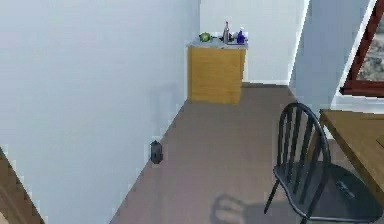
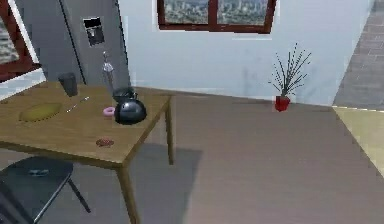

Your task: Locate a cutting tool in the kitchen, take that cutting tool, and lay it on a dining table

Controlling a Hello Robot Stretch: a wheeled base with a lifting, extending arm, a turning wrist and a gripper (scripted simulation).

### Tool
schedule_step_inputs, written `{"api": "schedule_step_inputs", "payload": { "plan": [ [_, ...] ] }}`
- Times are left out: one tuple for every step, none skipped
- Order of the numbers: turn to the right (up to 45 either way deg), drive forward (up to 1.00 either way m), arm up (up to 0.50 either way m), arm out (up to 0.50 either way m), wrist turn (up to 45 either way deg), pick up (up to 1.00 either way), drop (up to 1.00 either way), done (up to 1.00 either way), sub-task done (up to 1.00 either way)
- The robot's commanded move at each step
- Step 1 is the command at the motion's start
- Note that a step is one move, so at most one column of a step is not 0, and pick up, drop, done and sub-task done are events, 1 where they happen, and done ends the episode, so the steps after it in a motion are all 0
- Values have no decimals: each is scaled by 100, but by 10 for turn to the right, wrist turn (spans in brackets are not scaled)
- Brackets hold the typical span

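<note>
Forward view: a wooden cabinet (image 1: 216,72) stands at the far end, with bottles (image 1: 233,35) on top. Drive there along the left wall, clear of the dark chair (image 1: 305,165) near right, and scan its top.

Arm side view: the dining table (image 2: 60,135) bears a dark kettle (image 2: 130,108), and a fridge (image 2: 85,40) stands behind. Where the cutting tool lies, and how the jaws stand, I cannot tell.

The forward view looks ahead and slightly down along the floor toward a far wooden cabinet (image 1: 216,72) in the corner. The arm side view faces the wall with the window (image 2: 215,12), looking across the near table (image 2: 70,132). Both views share that table's edge and the dark chair (image 1: 300,150).
</note>
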Motion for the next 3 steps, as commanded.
{"api": "schedule_step_inputs", "payload": {
  "plan": [
    [60, 0, 0, 0, 0, 0, 0, 0, 0],
    [0, 80, 0, 0, 0, 0, 0, 0, 0],
    [30, 0, 0, 0, 0, 0, 0, 0, 0]
  ]
}}
